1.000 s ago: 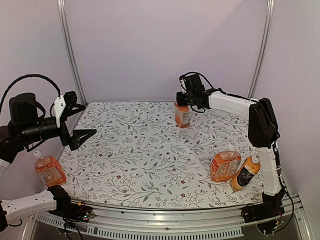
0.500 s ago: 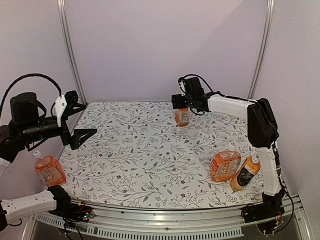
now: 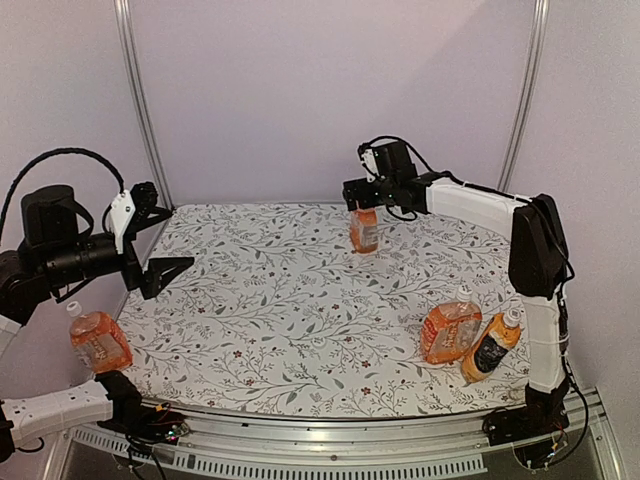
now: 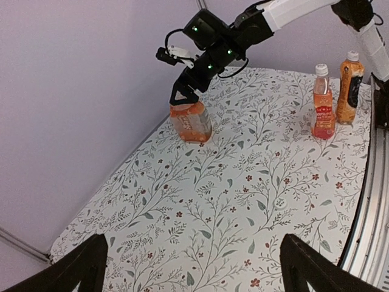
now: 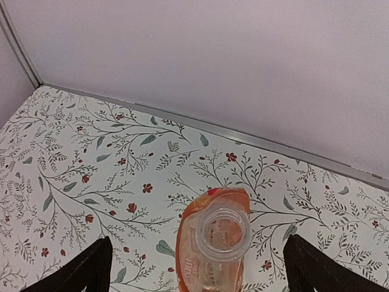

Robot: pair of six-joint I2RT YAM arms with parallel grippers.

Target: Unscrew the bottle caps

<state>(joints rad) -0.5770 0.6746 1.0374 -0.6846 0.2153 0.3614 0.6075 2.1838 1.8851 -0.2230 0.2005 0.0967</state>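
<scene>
Sets right gripper [image 3: 364,203], jaws released, straight above upright far bottle [image 3: 364,232] (cap on).

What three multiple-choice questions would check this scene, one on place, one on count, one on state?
1. Where does the dark-labelled bottle stand? A far left corner; B near right; C centre.
2. How many bottles are there? A two; B three; C four.
3. The far bottle under the right gripper is: A capped; B uncapped; C lying down.

Key: B, it stands near right beside another bottle; C, those two, the far bottle and a near-left bottle; A, the right wrist view shows its cap.
</scene>
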